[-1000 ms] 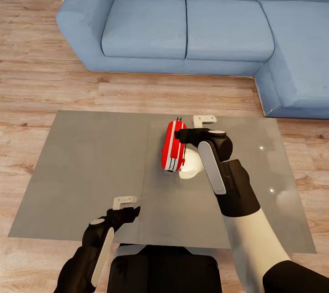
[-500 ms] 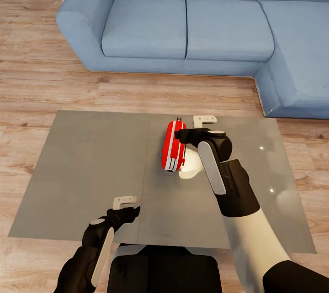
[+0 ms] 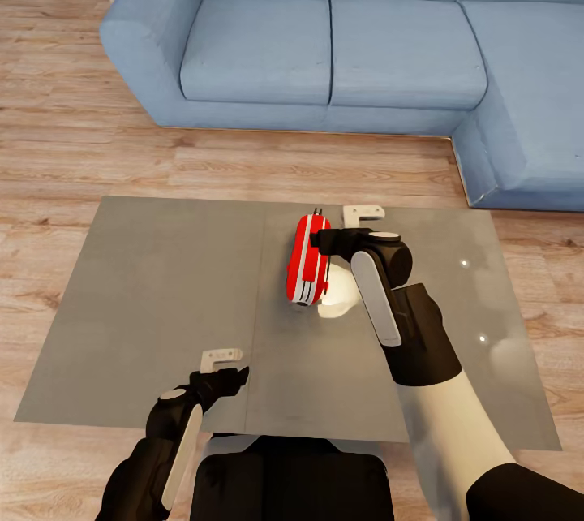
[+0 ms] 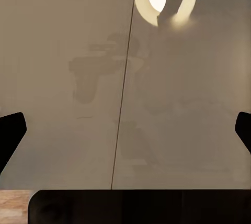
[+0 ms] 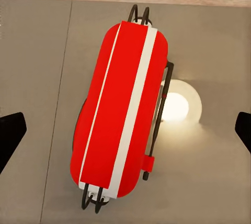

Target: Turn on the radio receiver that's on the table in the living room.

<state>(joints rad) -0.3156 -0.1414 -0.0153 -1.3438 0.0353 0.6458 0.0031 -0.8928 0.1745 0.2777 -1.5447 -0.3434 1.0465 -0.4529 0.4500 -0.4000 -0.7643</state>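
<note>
Near table centre, radio stands upright; right gripper hovers directly above it, fingers spread, left gripper likewise released near table's front edge; switching-on apparently not yet done

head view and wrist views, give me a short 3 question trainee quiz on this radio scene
1. True or false: the radio receiver stands on the table.
2. Which gripper is over the radio? A) the left gripper B) the right gripper
3. Fill in: in the right wrist view, the fingertips stand wide apart at the picture's edges, so the gripper is ____.

Key: 1 true. 2 B; the left one hangs over bare tabletop near the table's near edge. 3 open; the radio stands between the fingertips, untouched.
</note>
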